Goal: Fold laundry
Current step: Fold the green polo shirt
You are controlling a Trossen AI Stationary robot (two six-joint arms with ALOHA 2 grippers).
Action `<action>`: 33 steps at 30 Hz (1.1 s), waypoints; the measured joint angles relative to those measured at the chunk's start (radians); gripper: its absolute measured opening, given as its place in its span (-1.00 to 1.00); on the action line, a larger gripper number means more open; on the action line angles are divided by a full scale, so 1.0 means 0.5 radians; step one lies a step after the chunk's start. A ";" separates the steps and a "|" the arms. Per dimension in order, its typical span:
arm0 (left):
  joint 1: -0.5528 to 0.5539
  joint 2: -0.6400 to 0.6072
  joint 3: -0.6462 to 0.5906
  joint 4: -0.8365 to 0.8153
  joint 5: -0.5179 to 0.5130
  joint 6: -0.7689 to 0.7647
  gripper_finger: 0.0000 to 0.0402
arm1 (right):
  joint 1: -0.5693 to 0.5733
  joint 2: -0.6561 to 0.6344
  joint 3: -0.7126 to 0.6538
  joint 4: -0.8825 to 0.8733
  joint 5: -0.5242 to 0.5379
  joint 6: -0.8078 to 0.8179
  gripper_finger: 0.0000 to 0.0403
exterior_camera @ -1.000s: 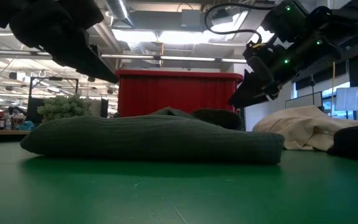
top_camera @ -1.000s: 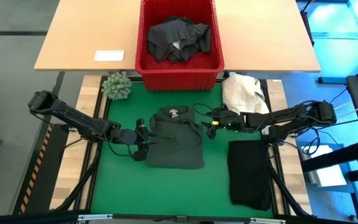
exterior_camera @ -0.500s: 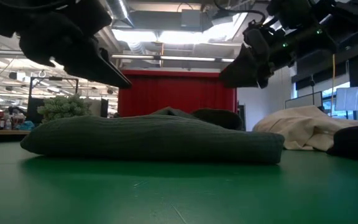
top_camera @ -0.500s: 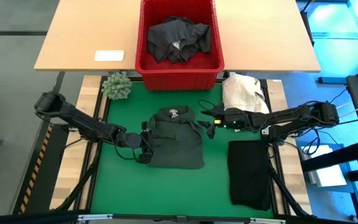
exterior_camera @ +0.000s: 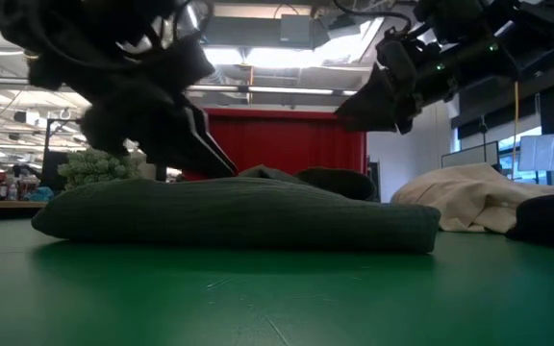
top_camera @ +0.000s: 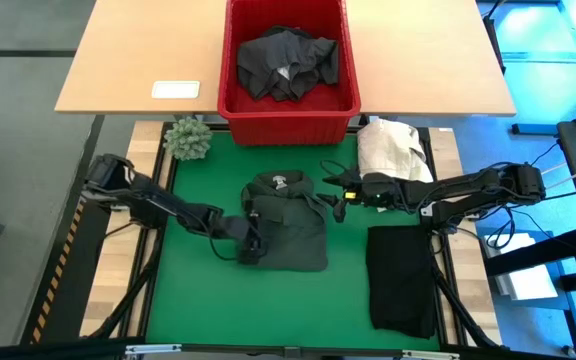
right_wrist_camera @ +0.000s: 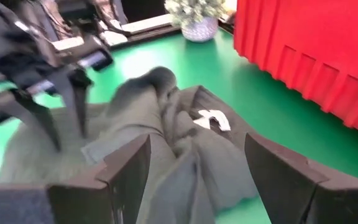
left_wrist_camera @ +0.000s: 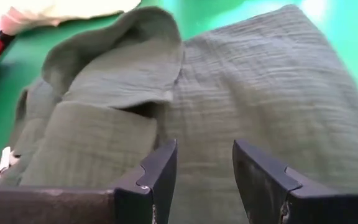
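Green mat, high view: dark green garment [top_camera: 286, 222] is lying half-folded at the centre of the mat [top_camera: 198, 300]; folded black garment [top_camera: 401, 278] is sitting well apart to its right; more dark laundry [top_camera: 288, 60] is waiting in the red basket [top_camera: 230, 95].
Left gripper [top_camera: 251, 250], high view: is sitting over the garment's near-left corner, fingers apart.
Right gripper [top_camera: 340, 205], high view: is hovering just off the garment's right edge, fingers apart, holding nothing.
Low view: left gripper [exterior_camera: 221, 165] is angling down onto the cloth top; right gripper [exterior_camera: 349, 121] is hanging clear above it.
Left wrist view: fingers [left_wrist_camera: 160, 171] are straddling flat cloth, nothing pinched yet.
Right wrist view: collar end [right_wrist_camera: 207, 118] is lying bunched and uneven.
Risk: closing here is likely pinching several layers, dragging the fold open; the bunched collar is likely skewing the next fold.
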 joint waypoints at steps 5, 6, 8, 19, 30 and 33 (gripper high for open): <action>0.141 0.052 0.030 -0.007 -0.084 0.014 -0.26 | 0.001 0.000 0.000 0.070 -0.095 0.003 0.30; 0.176 0.051 0.030 -0.004 -0.125 0.033 -0.26 | 0.002 0.000 0.000 0.076 -0.096 0.003 0.30; 0.246 0.050 0.031 -0.006 -0.261 0.094 -0.26 | 0.002 0.000 0.000 0.083 -0.096 0.004 0.30; 0.505 0.024 0.076 0.068 -0.827 0.320 -0.26 | 0.002 0.000 0.000 0.101 -0.168 0.038 0.30; 0.298 0.018 0.461 -0.073 -0.617 0.726 -0.26 | 0.002 0.000 0.000 0.101 -0.152 0.038 0.30; 0.185 0.017 0.480 -0.289 -0.462 0.727 -0.26 | 0.002 0.000 0.000 0.100 -0.196 0.038 0.30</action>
